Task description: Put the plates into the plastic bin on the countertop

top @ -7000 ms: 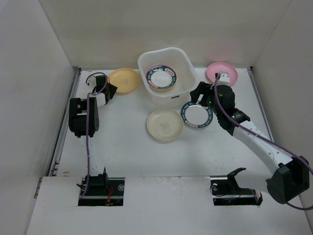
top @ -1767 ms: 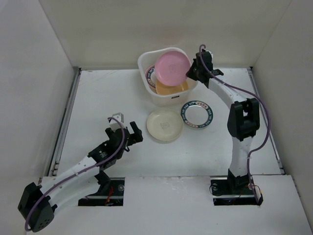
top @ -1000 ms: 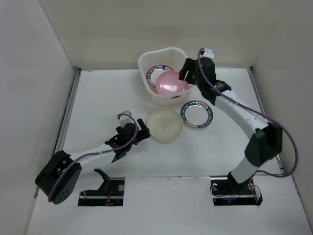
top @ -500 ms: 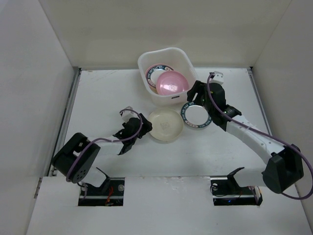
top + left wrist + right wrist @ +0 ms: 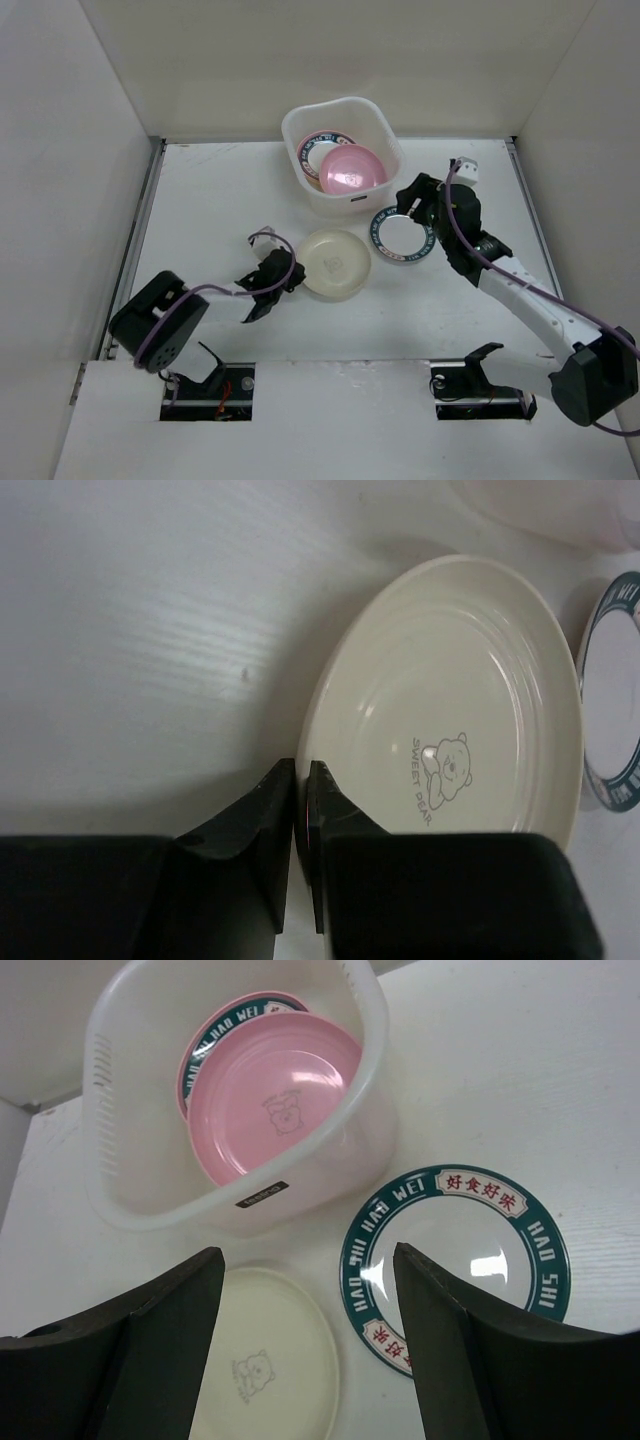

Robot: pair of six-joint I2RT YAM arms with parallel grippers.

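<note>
The plastic bin (image 5: 340,125) stands at the back of the countertop (image 5: 220,210) and holds a pink plate (image 5: 350,168) on top of a teal-rimmed plate (image 5: 318,147); both also show in the right wrist view (image 5: 270,1090). The cream plate (image 5: 335,263) lies in front of the bin. My left gripper (image 5: 283,280) is shut on the cream plate's left rim (image 5: 440,710). A teal-rimmed white plate (image 5: 402,234) lies right of it. My right gripper (image 5: 412,200) is open and empty above that plate (image 5: 460,1260).
White walls (image 5: 70,150) close in the countertop on the left, back and right. The bin's dark label (image 5: 262,1194) faces the front. Both arm bases (image 5: 205,375) sit at the near edge.
My right gripper has let the pink plate go in the bin and moved back to above the teal-rimmed plate. My left gripper has reached the cream plate and shut on its rim.
</note>
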